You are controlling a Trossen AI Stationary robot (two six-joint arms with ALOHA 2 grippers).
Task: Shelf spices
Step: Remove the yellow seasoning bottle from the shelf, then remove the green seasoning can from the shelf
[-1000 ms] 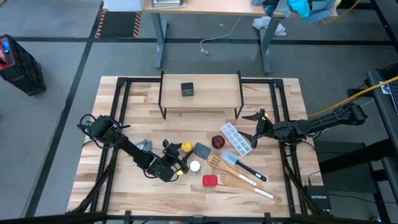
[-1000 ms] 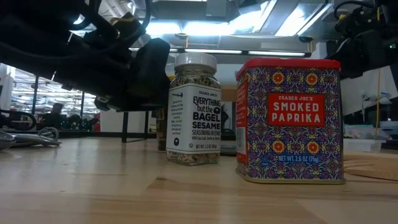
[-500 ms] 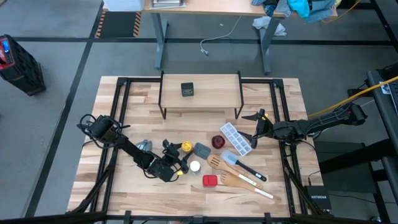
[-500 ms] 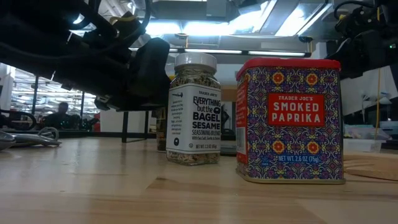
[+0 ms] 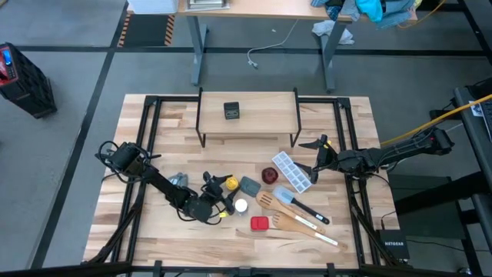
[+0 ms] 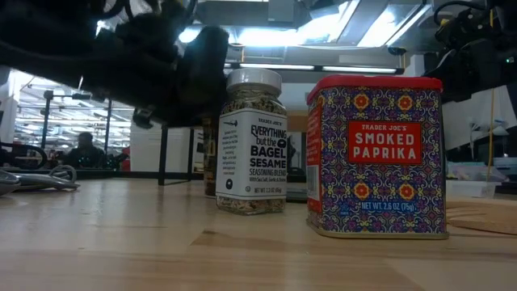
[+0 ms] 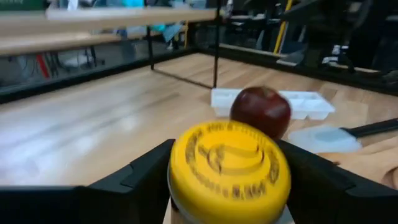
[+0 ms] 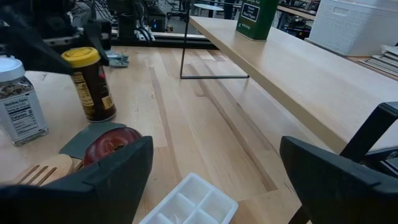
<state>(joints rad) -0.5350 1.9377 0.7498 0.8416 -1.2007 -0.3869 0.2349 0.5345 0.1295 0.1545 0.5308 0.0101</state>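
Along the far middle of the table (image 5: 330,115), you are seeing the shelf (image 5: 269,117) running its long axis left to right, with the dark square tin (image 5: 231,111) standing upright on its top board. There is open board to the right of that tin, and bare tabletop lies between the shelf legs and the clutter nearer you.

Nearer, the red square tin (image 5: 260,223) is standing upright close to the table's near edge, with the white-capped jar (image 5: 241,205) upright just beyond it on the left. The yellow-lidded amber jar (image 5: 230,182) is standing upright too, lid up.

Your left gripper (image 5: 218,197) is sitting around that amber jar, one finger (image 7: 146,171) on each side of the yellow lid; whether they are pressing on it you cannot tell. Since a second ago, the left arm is sitting slightly higher in the low view, while the jars and tins are staying put.

Your right gripper (image 5: 313,159) is waiting at the right side, fingers spread wide and holding nothing, near the white ice tray (image 5: 292,170) and the small dark red apple (image 5: 268,175).
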